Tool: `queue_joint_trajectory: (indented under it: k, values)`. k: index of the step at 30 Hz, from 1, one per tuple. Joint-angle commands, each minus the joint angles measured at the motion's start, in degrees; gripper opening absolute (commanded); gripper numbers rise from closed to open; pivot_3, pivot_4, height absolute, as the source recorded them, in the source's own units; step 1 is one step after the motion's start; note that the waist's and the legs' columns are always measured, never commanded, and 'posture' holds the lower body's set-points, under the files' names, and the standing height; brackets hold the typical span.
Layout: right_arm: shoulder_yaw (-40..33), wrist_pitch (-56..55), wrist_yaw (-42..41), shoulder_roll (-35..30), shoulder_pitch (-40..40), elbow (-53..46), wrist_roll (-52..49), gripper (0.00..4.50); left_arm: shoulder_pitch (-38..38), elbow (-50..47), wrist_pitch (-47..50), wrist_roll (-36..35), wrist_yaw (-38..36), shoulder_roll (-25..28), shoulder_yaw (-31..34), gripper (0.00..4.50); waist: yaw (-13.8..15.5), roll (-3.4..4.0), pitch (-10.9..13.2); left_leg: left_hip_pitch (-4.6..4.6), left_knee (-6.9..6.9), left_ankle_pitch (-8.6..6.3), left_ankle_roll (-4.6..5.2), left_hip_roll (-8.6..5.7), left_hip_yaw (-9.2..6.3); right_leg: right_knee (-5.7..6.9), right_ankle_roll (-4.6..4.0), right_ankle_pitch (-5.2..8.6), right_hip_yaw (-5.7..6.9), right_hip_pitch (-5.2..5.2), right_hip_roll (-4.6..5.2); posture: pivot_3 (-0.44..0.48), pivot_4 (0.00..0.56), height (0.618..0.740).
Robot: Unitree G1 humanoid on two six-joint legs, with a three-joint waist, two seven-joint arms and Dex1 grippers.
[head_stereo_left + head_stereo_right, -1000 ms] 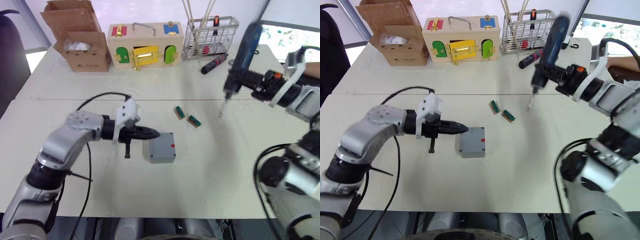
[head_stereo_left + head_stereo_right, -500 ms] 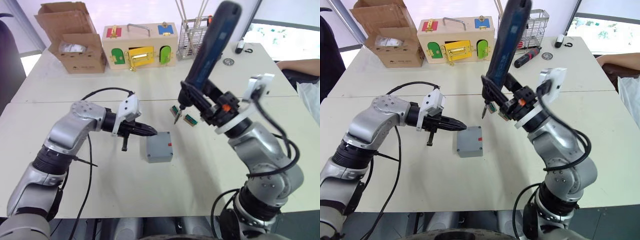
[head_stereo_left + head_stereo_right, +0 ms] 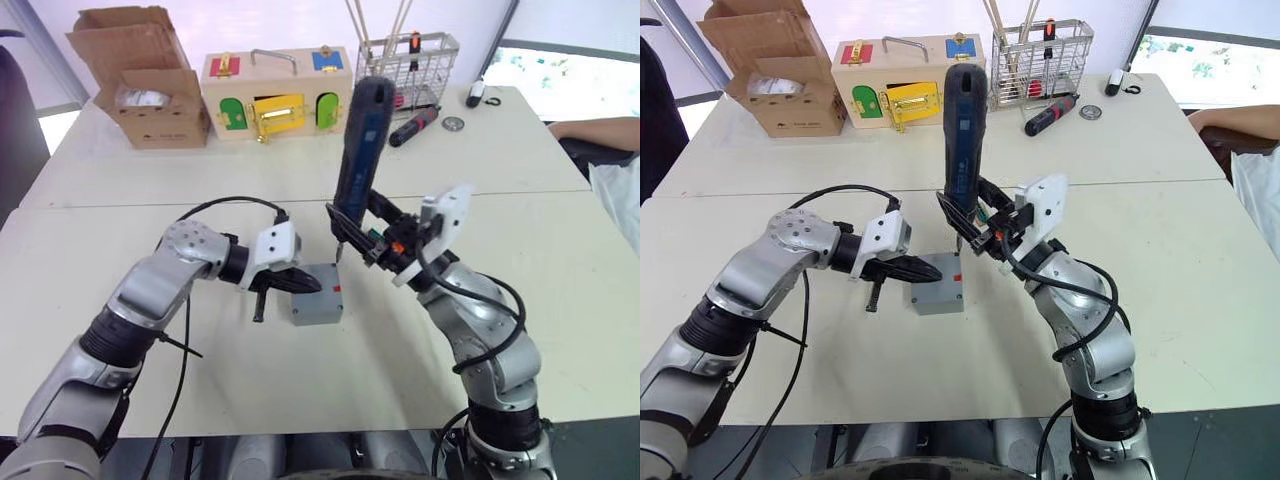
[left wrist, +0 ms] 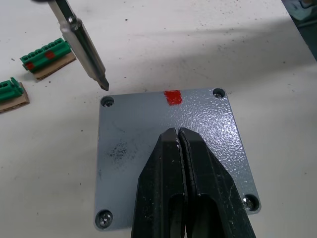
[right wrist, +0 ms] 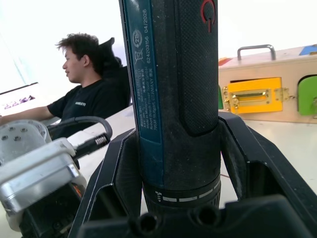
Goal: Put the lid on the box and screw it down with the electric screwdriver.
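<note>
- Left eye view: at frame centre, my left jaws (image 3: 300,284) rest pressed together on the lid (image 3: 318,297), pinning it so the box (image 3: 322,314) beneath cannot shift on the counter (image 3: 560,260).
- Same view: my right jaws (image 3: 358,232) clamp the electric screwdriver (image 3: 361,150), upright above centre, bit aimed downward at a corner.
- Left wrist view: the bit (image 4: 81,43), upper left, hovers just above the lid's corner screw hole (image 4: 106,102), apparently not yet seated.
- Right wrist view: the screwdriver's body sits between my right fingers (image 5: 247,158), gripped.

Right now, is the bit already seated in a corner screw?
No, the bit hangs just above the lid, short of the corner screw.
</note>
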State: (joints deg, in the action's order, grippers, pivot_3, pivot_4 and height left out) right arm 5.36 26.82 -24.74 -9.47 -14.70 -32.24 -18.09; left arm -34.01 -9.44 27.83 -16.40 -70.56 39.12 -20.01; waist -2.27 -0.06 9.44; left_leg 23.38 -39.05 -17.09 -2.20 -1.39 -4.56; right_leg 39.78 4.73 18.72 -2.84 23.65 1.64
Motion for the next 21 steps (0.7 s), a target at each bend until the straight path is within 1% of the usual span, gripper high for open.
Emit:
queue_joint_trajectory:
  k: [1, 11, 21]
  values:
    - [0.9, -3.9, 0.2, 0.8, -0.5, -1.3, -0.2, 1.95, 0.9, -0.3, 0.3, 1.3, -0.5, 1.0, -0.7, 0.00, 0.0, 0.00, 0.0, 0.00, 0.00, -0.02, 0.03, 0.00, -0.01, 0.00, 0.00, 0.00, 0.00, 0.00, 0.00, 0.000, 0.150, 0.740]
    - [2.4, -6.4, 0.0, -0.2, 0.6, 0.8, 0.6, 1.95, 0.7, -0.5, 1.2, 1.0, -0.4, 1.0, -0.2, 0.00, -0.1, 0.00, 0.0, -0.01, 0.00, -0.02, 0.03, 0.00, -0.02, 0.00, 0.00, 0.00, 0.01, -0.01, -0.01, 0.000, 0.150, 0.740]
    - [1.5, -6.6, 0.7, -1.1, 0.9, 0.7, 0.4, 1.95, 0.6, -0.2, 1.0, 1.2, -0.3, 0.6, -0.5, 0.00, -0.1, 0.00, 0.0, -0.03, 0.00, -0.02, 0.03, 0.00, -0.03, 0.00, 0.00, 0.00, 0.01, -0.04, -0.01, 0.000, 0.150, 0.740]
